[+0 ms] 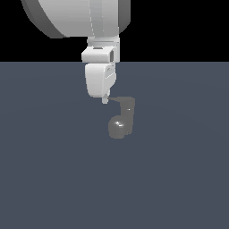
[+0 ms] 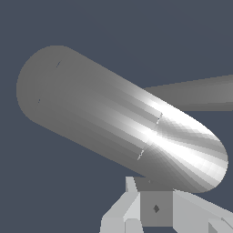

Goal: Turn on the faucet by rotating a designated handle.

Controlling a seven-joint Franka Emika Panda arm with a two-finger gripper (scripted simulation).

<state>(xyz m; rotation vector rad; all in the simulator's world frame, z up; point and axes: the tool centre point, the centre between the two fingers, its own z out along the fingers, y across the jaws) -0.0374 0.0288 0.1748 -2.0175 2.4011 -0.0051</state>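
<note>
The end effector [image 1: 105, 99] hangs from the white arm [image 1: 76, 18] at the top of the exterior view, pointing down at the counter [image 1: 179, 179]. Its tip sits right at the free end of the handle [image 1: 117, 99]; whether they touch cannot be told. How far the fingers are parted also cannot be told: the exterior view shows them only edge-on, and the wrist view shows just pale finger parts [image 2: 132, 209] at the picture's edge, with nothing clearly held between them.

From the tip, the thin handle runs toward 3 o'clock to the top of the faucet [image 1: 121, 120]. The faucet's glossy rounded base lies toward 5 o'clock from the end effector, standing on the counter.

In the wrist view, a thick grey rounded part of the faucet [image 2: 113, 118] fills the middle, close to the fingers, with a thinner grey bar [image 2: 200, 93] behind it.
</note>
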